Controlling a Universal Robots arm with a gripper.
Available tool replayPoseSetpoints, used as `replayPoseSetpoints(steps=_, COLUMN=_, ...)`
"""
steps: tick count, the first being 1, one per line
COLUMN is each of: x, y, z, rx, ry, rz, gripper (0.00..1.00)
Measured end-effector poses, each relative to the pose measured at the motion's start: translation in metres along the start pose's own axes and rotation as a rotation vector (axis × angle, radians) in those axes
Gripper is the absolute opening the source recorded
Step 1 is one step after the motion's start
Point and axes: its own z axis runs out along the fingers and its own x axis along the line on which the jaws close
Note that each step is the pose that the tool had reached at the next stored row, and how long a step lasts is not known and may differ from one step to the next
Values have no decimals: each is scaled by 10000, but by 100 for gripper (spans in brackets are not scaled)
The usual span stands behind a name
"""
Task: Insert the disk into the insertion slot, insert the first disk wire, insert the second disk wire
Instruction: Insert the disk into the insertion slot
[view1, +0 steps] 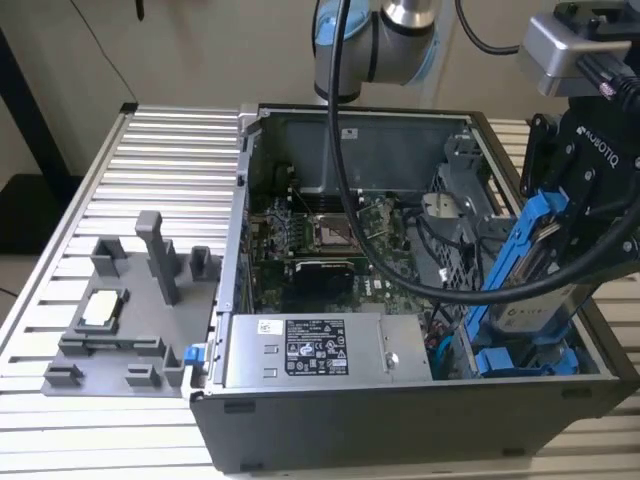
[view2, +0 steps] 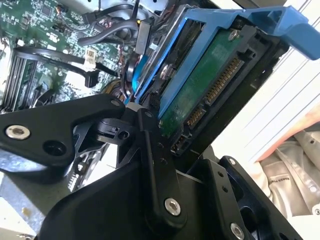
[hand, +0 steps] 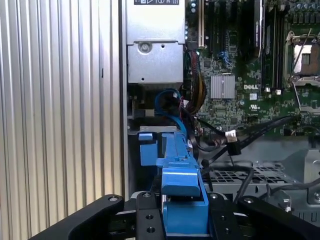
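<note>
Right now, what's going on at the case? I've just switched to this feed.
The arm's pincer is shut on the disk, gripping its blue carrier. The disk hangs tilted over the open case at the exterior view's right, lower end down by the drive cage, upper part above the rim, so it is not seated. Black cables lie loose over the board.

Lettering on gripper (view1: 562, 240) and motherboard (hand: 240, 100); labels on silver box (view1: 310, 350) and disk (view1: 530, 310) illegible
</note>
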Motion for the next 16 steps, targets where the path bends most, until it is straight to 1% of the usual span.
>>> replayPoseSetpoints(steps=2, x=6, y=-3, z=26, rx=-4, ry=1, rz=1, gripper=33)
replayPoseSetpoints(steps=16, x=6, y=-6, z=280, rx=-12, ry=0, rz=1, gripper=33)
